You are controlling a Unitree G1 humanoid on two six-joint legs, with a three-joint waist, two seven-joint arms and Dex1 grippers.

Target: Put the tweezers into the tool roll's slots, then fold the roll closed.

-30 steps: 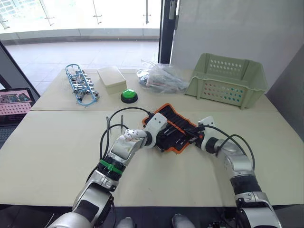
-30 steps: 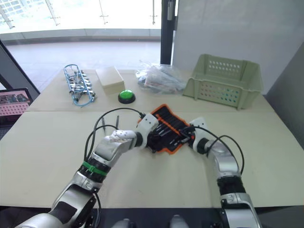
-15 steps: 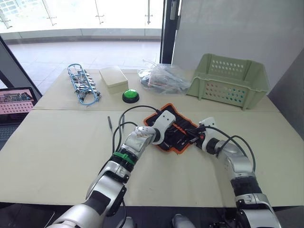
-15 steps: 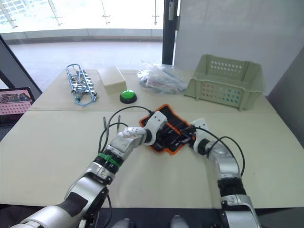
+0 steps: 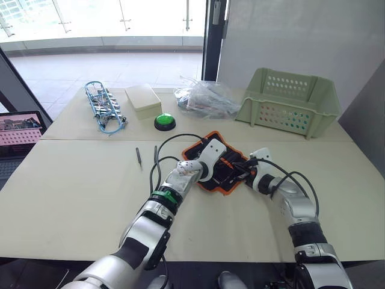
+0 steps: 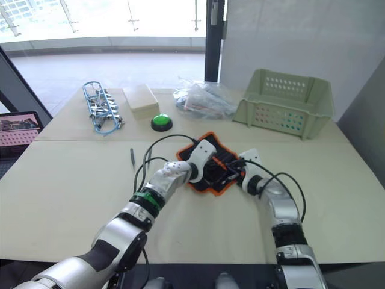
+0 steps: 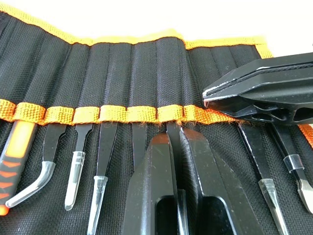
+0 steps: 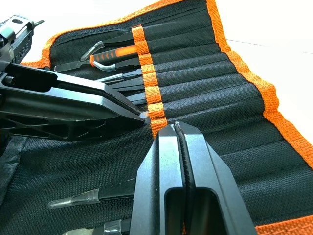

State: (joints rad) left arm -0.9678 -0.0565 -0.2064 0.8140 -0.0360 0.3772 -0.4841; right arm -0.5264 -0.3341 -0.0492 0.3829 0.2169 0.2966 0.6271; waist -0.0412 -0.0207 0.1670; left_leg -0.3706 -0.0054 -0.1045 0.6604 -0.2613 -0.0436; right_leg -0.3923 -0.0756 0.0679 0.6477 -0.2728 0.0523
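Seating a thin black tweezer (image 7: 172, 134) into the black orange-edged fabric tool roll (image 5: 218, 165); left gripper (image 7: 177, 142) clamped on it, right gripper (image 8: 177, 128) closed, empty. Next: push home.

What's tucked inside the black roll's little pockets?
Tweezers sit in the tool roll, handles hidden inside the slots, capped tips poking out. The left gripper covers one slot.

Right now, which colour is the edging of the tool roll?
Orange: the edging borders the black tool roll, clearest in the right wrist view.

A green perforated basket (image 5: 289, 100), green button (image 5: 163, 122), beige box (image 5: 141, 100) and blue wire bundle (image 5: 103, 106) sit on the table (image 5: 72, 192).
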